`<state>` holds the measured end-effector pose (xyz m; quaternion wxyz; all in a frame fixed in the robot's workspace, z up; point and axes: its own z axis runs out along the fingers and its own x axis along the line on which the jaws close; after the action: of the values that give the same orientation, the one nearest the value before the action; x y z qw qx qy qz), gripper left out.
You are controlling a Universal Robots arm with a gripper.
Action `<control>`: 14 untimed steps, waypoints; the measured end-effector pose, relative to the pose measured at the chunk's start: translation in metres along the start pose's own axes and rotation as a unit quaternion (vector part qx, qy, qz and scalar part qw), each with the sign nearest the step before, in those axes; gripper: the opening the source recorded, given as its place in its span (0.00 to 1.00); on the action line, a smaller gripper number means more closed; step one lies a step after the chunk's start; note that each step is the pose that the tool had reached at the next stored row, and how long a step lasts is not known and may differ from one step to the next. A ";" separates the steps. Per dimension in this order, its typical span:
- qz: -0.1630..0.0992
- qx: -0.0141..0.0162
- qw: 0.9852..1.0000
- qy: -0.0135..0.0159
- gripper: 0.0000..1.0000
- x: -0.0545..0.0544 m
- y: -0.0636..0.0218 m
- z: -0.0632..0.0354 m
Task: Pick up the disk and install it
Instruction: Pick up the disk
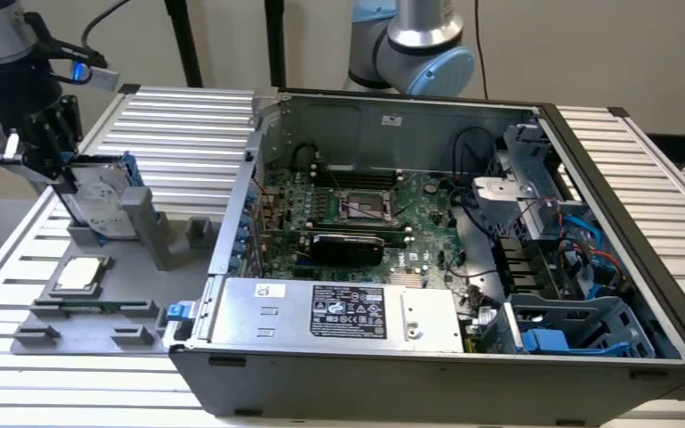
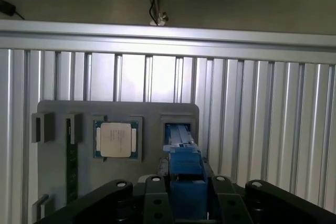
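Observation:
The disk stands on edge in a slot of the grey fixture plate at the exterior view's left, its blue rail along the top edge. My gripper comes down onto that upper edge from above. In the wrist view the disk's blue rail sits squeezed between my two black fingers, and my gripper is shut on it. Below it I see the slot of the fixture. Whether the disk rests in the slot or hangs just above it, I cannot tell.
A small square silver chip lies on the fixture plate beside the disk's slot. The open computer case takes up the middle, with its motherboard, a silver box with a black label and a blue drive bay at the front right.

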<state>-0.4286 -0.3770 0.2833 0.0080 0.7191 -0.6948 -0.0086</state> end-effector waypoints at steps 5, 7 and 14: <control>0.000 0.000 1.000 -0.001 0.00 0.001 0.0000 0.0000; 0.000 0.000 1.000 -0.001 0.00 0.001 0.0000 0.0000; 0.000 0.000 1.000 -0.001 0.00 0.001 0.0000 0.0000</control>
<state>-0.4286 -0.3781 0.2833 0.0073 0.7191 -0.6948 -0.0091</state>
